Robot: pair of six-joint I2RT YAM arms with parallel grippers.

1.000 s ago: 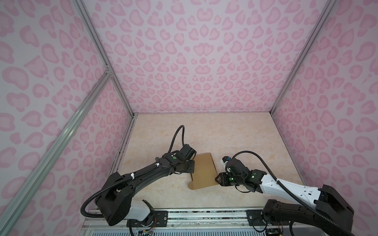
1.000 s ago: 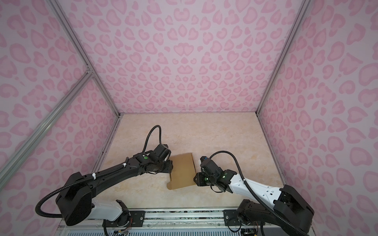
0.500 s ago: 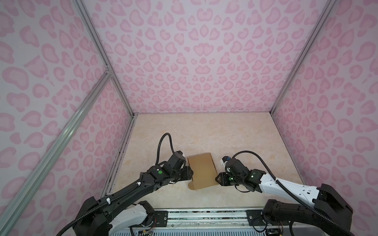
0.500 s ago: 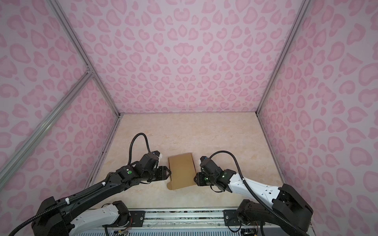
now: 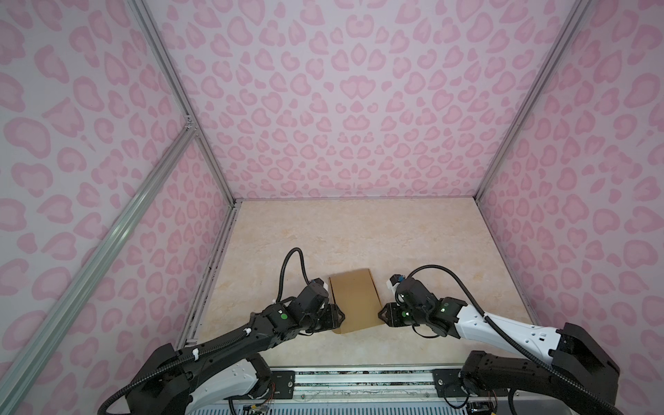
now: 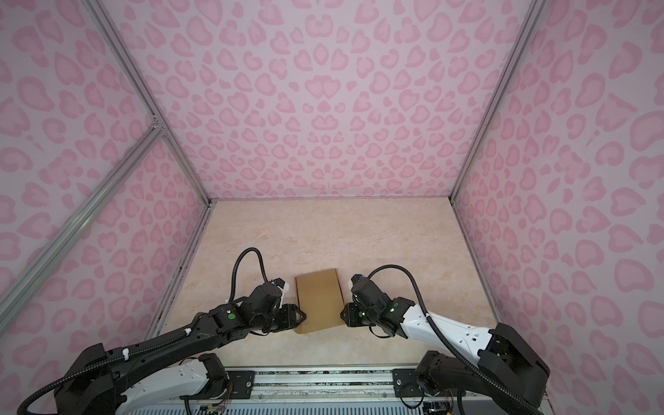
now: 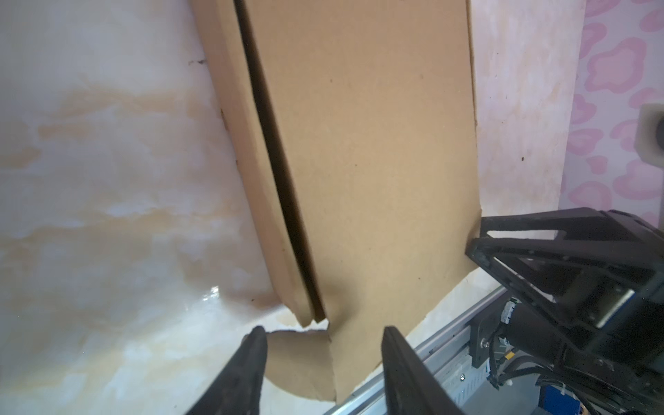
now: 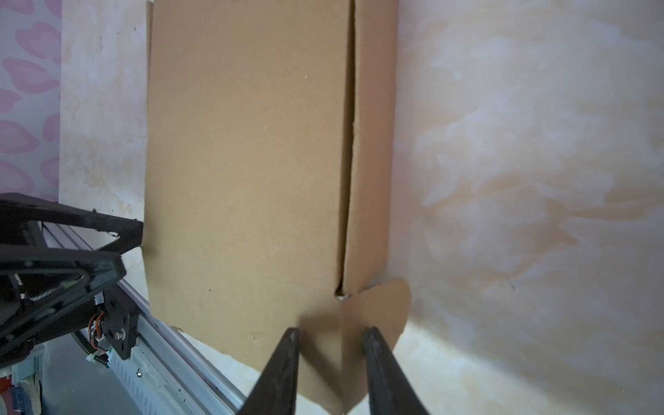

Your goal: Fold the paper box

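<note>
The brown paper box lies near the table's front edge, its side walls standing beside the broad lid panel. My left gripper sits at its near left corner. In the left wrist view that gripper is open, with a rounded tab of the box lying between its fingers. My right gripper is at the near right corner. In the right wrist view it is open but narrow, its fingers flanking the crease of a rounded tab of the box.
An aluminium rail runs along the table's front edge nearer to me than both grippers. Pink patterned walls enclose the beige marble table on three sides. The far half of the table holds nothing else.
My left gripper has moved along the box's left edge toward the front, to the near left corner. The right gripper has stayed in place and its jaws have narrowed.
</note>
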